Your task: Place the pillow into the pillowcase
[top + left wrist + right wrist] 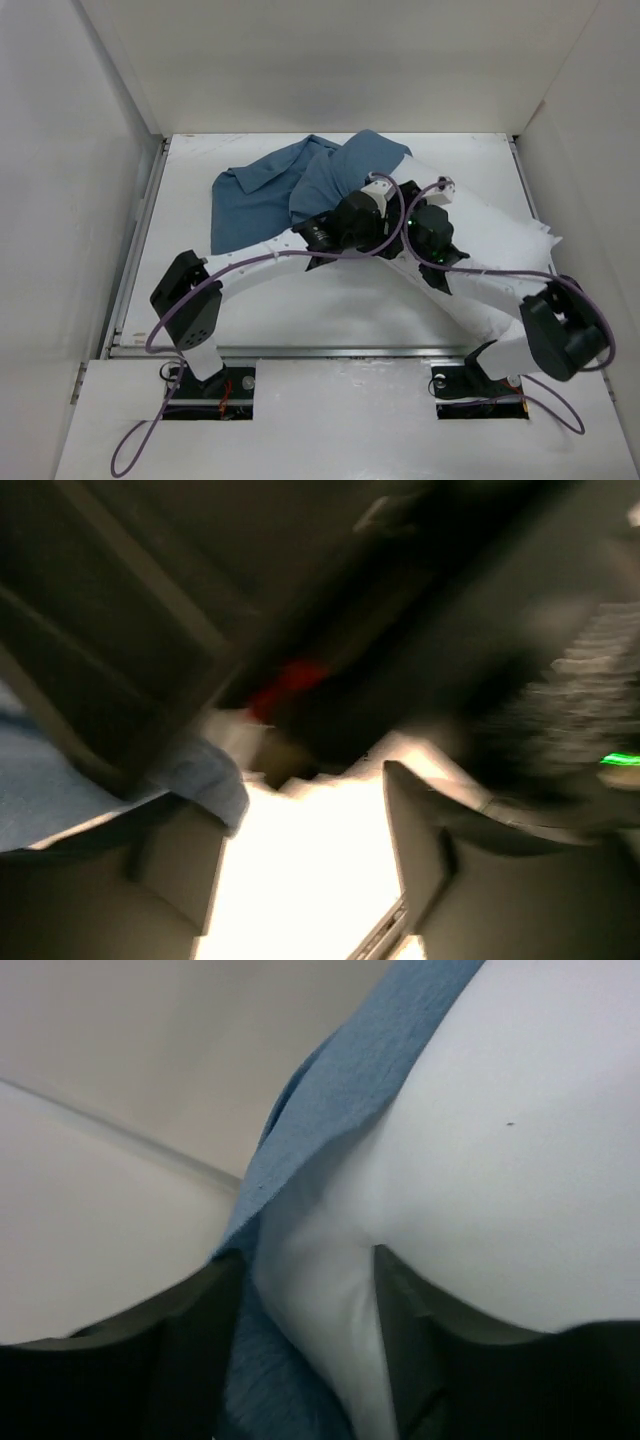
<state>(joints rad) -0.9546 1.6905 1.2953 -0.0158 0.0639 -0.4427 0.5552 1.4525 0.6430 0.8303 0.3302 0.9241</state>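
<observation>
- The right gripper (308,1290) has its fingers about half apart and they open around a fold of the pillow (480,1140). The pillowcase (350,1070) edge runs beside the finger at 9 o'clock.
- The left gripper (300,800) has its fingers wide apart with nothing clearly between them. Blue cloth touches one finger, but the view is blurred.
- From above, the pillow stretches toward 4 o'clock, its corner near the side wall (590,150). Bare table (300,310) lies at 6 o'clock.

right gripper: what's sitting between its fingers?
Right wrist view: a fold of the pillow fills most of the gap in the right gripper, and the edge of the pillowcase runs through beside it.
</observation>
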